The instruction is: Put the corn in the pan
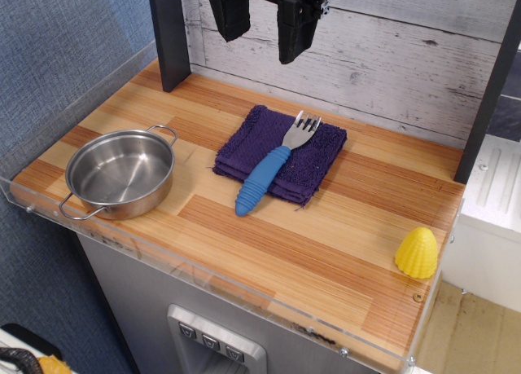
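The gripper is hanging at the top of the view above the back of the wooden counter, its two black fingers standing apart with nothing between them. Just below and in front of it, a folded purple cloth is lying flat, with a blue-handled fork resting diagonally across it. Well off toward the counter's left edge, the pan is sitting upright and empty. The corn is standing far from the gripper, at the front right corner, well apart from the pan.
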`<state>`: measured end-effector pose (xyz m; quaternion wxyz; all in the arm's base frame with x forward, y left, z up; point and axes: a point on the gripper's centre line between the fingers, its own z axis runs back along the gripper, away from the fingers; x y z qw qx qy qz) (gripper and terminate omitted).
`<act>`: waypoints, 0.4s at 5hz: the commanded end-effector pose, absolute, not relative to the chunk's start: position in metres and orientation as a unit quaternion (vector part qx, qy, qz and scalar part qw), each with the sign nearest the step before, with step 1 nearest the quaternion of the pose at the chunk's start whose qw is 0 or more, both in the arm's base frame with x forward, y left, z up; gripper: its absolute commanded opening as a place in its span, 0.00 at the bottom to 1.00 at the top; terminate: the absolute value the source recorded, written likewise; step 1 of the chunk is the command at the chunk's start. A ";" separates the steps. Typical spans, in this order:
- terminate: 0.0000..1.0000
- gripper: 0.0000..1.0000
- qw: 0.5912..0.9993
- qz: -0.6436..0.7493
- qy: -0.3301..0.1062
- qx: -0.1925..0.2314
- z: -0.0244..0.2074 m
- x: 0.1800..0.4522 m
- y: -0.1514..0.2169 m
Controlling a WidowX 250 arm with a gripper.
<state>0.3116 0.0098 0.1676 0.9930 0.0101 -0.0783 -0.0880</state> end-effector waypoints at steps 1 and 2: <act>0.00 1.00 0.993 -0.088 -0.078 0.010 0.168 0.312 0.010; 0.00 1.00 0.991 -0.108 -0.076 0.008 0.168 0.312 -0.010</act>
